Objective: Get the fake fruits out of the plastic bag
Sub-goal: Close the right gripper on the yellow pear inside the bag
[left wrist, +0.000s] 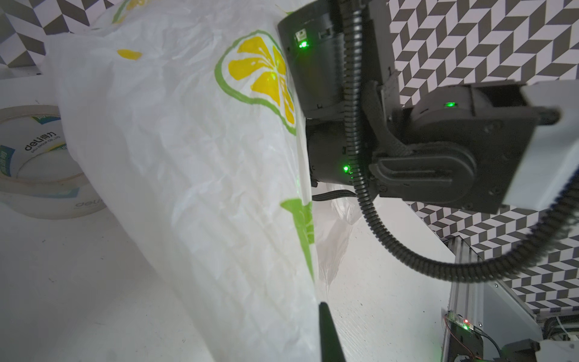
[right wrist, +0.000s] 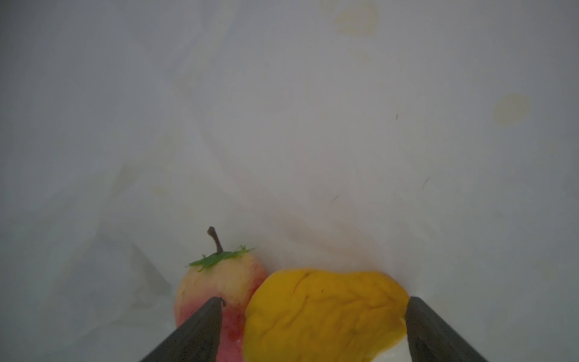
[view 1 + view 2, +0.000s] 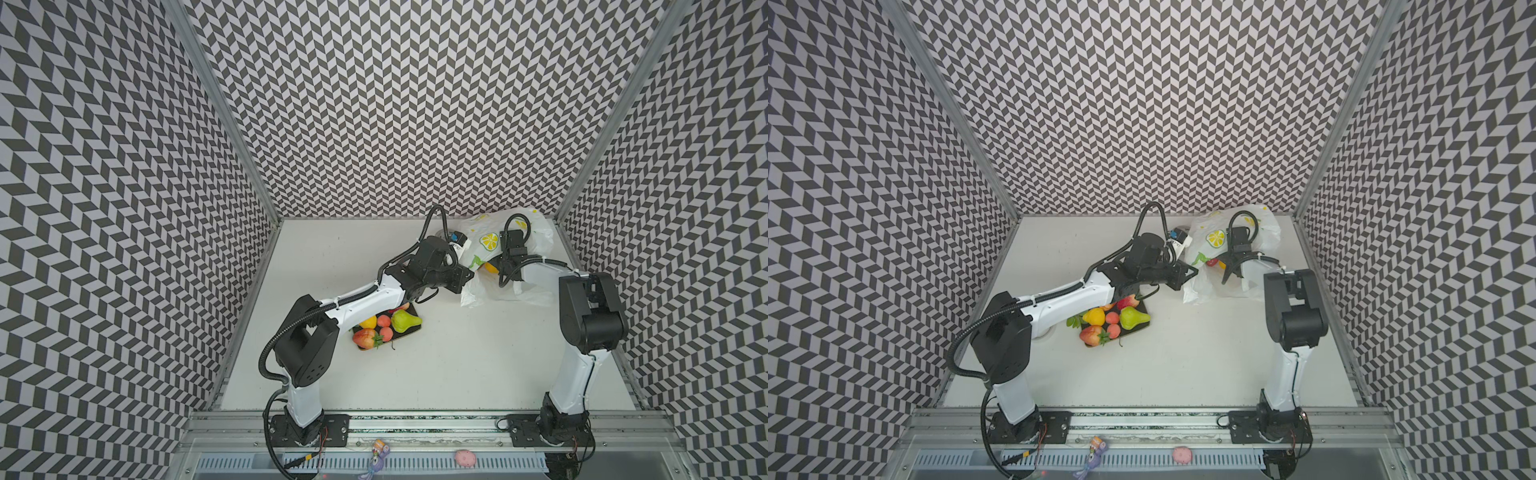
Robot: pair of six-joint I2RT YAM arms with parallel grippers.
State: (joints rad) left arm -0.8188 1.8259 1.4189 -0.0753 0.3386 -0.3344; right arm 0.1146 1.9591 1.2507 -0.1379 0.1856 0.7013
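My right tool (image 2: 315,300), spread, straddles the yellow fruit (image 2: 326,319). It looks light, slick and dented, so I'd grip its middle. My left tool (image 1: 322,313) pinches the flimsy plastic bag (image 1: 188,156).

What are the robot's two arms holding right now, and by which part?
The left fingers pinch the plastic bag by its edge. The right fingers hold nothing: open, they straddle a yellow fruit inside the bag.
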